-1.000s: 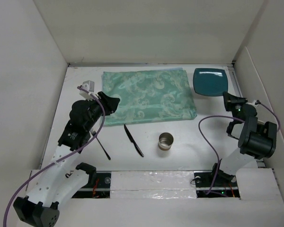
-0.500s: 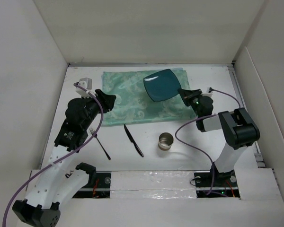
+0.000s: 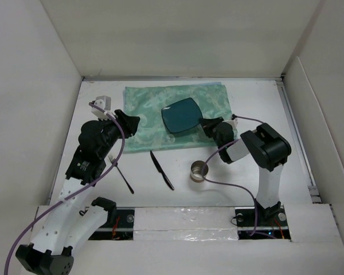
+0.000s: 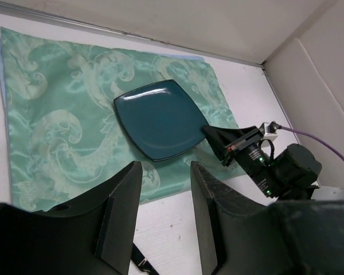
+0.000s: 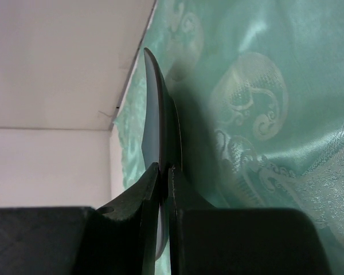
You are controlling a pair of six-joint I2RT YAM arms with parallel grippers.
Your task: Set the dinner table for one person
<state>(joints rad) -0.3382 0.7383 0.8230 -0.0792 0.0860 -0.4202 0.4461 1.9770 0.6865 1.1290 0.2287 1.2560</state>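
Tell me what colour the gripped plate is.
Dark teal plate, best seen in the left wrist view.

My work area: a plain white back panel point(image 3: 178, 34), left panel point(image 3: 23, 103) and right panel point(image 3: 327, 114) enclose the matte-white dinner table point(image 3: 143, 192) before me, a thin metal rail point(image 3: 178, 78) edging its far side, under soft, even light.
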